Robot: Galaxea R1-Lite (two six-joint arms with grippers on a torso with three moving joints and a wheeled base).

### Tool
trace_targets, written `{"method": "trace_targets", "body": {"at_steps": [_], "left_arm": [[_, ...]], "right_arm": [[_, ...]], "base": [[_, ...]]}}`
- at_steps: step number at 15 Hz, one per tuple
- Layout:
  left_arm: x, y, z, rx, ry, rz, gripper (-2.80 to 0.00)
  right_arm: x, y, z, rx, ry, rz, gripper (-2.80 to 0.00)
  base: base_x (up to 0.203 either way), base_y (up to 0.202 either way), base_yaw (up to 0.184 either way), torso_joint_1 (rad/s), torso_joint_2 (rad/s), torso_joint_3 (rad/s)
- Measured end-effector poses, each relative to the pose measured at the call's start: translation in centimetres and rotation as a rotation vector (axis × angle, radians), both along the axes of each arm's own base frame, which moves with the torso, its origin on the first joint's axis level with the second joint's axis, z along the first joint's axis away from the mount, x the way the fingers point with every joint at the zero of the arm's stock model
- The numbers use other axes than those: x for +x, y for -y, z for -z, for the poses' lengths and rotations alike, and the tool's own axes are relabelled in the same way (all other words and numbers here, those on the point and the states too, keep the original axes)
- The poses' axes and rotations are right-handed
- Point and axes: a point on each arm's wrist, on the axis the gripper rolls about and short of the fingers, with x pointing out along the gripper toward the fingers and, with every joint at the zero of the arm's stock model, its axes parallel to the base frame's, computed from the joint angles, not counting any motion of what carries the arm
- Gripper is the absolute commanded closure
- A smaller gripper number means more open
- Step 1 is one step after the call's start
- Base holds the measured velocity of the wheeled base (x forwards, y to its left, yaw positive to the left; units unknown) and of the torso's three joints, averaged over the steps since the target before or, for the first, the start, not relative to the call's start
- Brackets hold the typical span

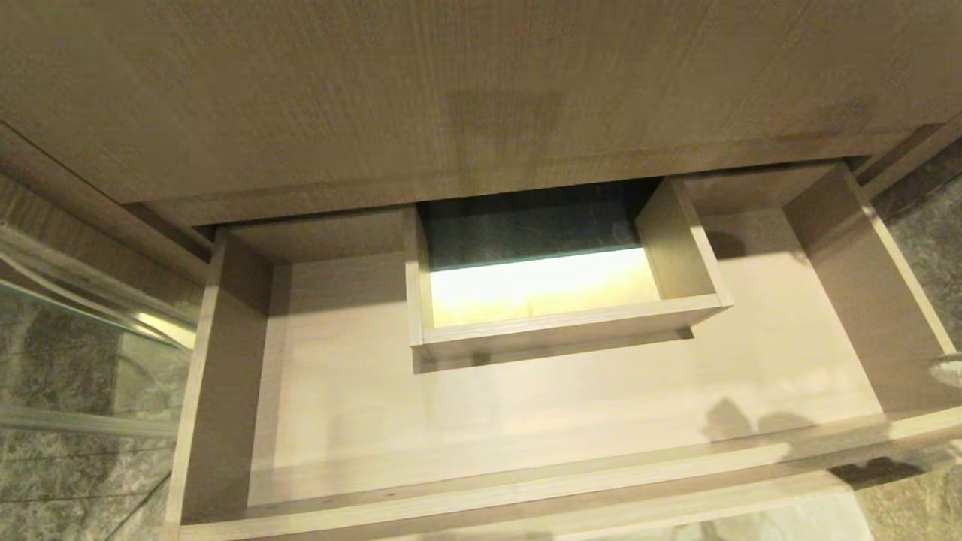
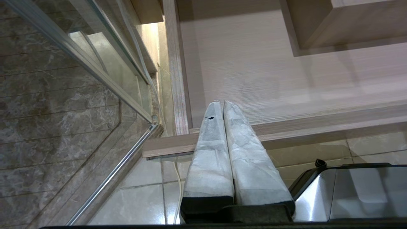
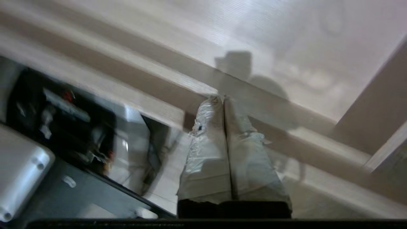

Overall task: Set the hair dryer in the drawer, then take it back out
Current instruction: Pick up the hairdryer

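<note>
My right hand (image 3: 224,99) is clenched empty at the open drawer's (image 1: 526,481) 5 o'clock; no hair dryer visible, so finding it comes next.

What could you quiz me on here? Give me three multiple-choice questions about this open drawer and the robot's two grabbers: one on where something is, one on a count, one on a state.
1. Where in the drawer is the boxed cut-out?
A. In the middle, toward the back
B. In the front left corner
C. Against the right wall

2. How many hair dryers lie in the drawer in the head view?
A. Two
B. One
C. None

3. How do the jaws of the right gripper stand?
A. Wide open
B. Shut, holding nothing
C. Shut on a bottle

Answers:
1. A: the box sits centred between the side walls, near the rear.
2. C: only bare wood floor shows around the cut-out.
3. B: the right wrist view shows the two wrapped fingers pressed together with nothing between them, over the drawer's front edge. The left gripper is shut likewise, by the front left corner.
</note>
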Motion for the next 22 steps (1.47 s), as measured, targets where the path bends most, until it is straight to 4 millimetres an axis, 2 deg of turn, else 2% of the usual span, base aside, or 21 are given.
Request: {"method": "trace_targets", "body": {"at_steps": [3,7,10,13,16,18,22], "left_arm": [[0.0,0.0,0.0,0.0,0.001,0.0,0.0],[0.0,0.0,0.0,0.0,0.001,-0.001,0.0],[0.0,0.0,0.0,0.0,0.001,0.0,0.0],[0.0,0.0,0.0,0.0,0.0,-0.001,0.0],[0.0,0.0,0.0,0.0,0.0,0.0,0.0],[0.0,0.0,0.0,0.0,0.001,0.0,0.0],[0.0,0.0,0.0,0.0,0.0,0.0,0.0]], "right_arm": [[-0.7,0.1,-0.1,0.087,0.006,0.172,0.0],[-1.6,0.3,2.1,0.158,0.068,0.394,0.0],[-4.6,0.1,6.0,0.16,0.122,0.501,0.0],[-8.7,-0.4,11.4,0.153,0.155,0.568,0.0],[-11.1,-0.7,15.9,0.157,0.244,0.574,0.0],[-11.7,-0.7,17.0,0.169,0.314,0.582,0.0],[-12.4,-0.7,17.7,0.196,0.37,0.509,0.0]], "base": [[0.0,0.0,0.0,0.0,0.0,0.0],[0.0,0.0,0.0,0.0,0.0,0.0],[0.0,0.0,0.0,0.0,0.0,0.0],[0.0,0.0,0.0,0.0,0.0,0.0],[0.0,0.0,0.0,0.0,0.0,0.0],[0.0,0.0,0.0,0.0,0.0,0.0],[0.0,0.0,0.0,0.0,0.0,0.0]]}}
